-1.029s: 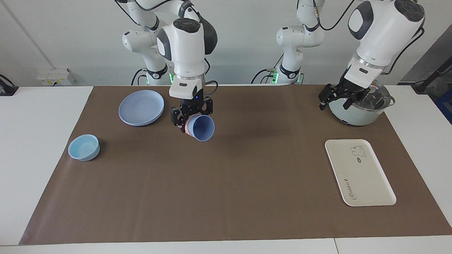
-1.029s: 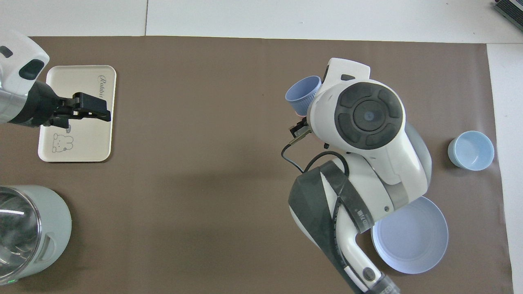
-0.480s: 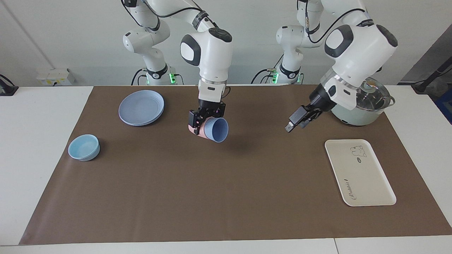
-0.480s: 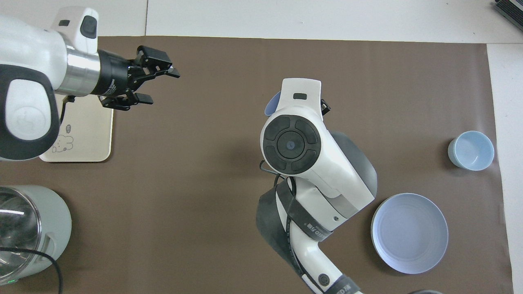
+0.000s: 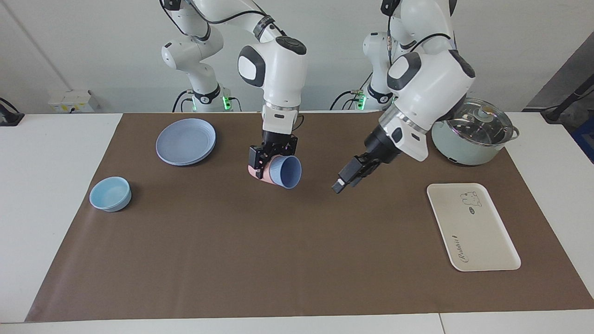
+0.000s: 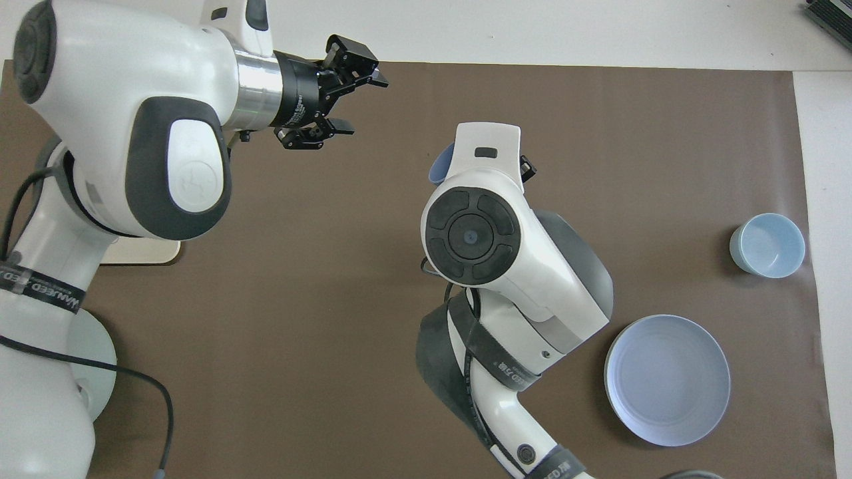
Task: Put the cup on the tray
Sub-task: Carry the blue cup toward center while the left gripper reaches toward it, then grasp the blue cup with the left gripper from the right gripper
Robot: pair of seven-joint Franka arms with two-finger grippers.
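Above the middle of the brown mat (image 5: 297, 241), the right gripper (image 5: 271, 160) holds the cup (image 5: 284, 170) clear of the worktop, tipped on its side with the mouth turned away from the robots; its jaws are pinching a pink cup (image 5: 254, 172) nested under the blue one. The facing view shows this stack whole, while the overhead view shows only a sliver of blue rim (image 6: 437, 166) at 10 o'clock of the right wrist. The left gripper (image 6: 353, 100) hangs over bare mat at 3 o'clock of the cup in the facing view, jaws spread and holding nothing; the overhead view shows that gap plainly. The tray (image 5: 473, 227) lies flat toward the left arm's end, well apart from the cup. In the overhead view the left arm covers all but one corner of it (image 6: 143, 251).
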